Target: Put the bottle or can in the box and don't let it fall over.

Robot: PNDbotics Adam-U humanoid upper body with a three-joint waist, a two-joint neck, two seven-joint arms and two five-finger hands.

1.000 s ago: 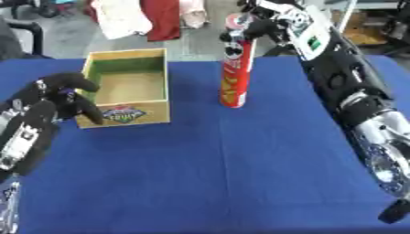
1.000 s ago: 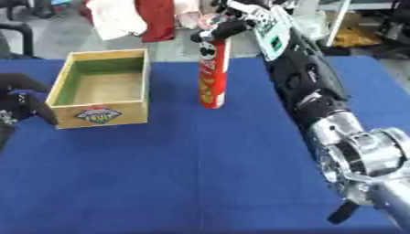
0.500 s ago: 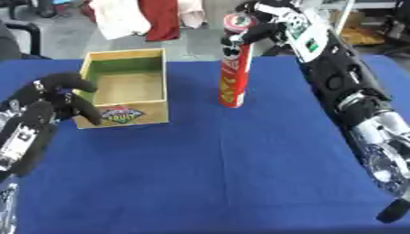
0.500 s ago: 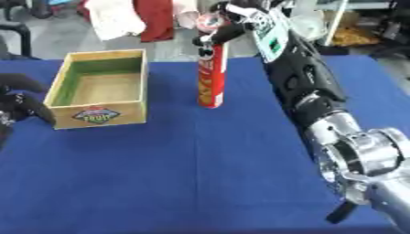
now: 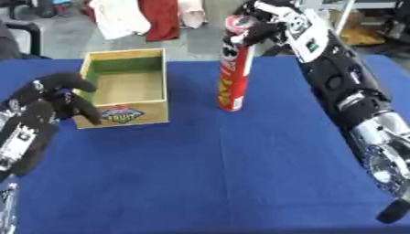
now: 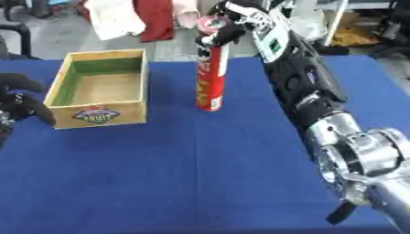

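Even, bright overhead light fills both views. The blue cloth-covered surface (image 5: 240, 173) shows no glare. Shadows are soft: a faint one lies at the foot of the tall red cylindrical can (image 5: 234, 75), another along the front of the open wooden box with green inner walls (image 5: 126, 87). Everything looks slightly soft, and the silver arm joints near the lower right edge look stretched and blurred.

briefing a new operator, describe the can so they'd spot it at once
On the blue table, right of the open wooden box with green inner walls, stands a tall, slim red cylindrical can. It is the only upright thing there, and the robot's right hand grips its top.
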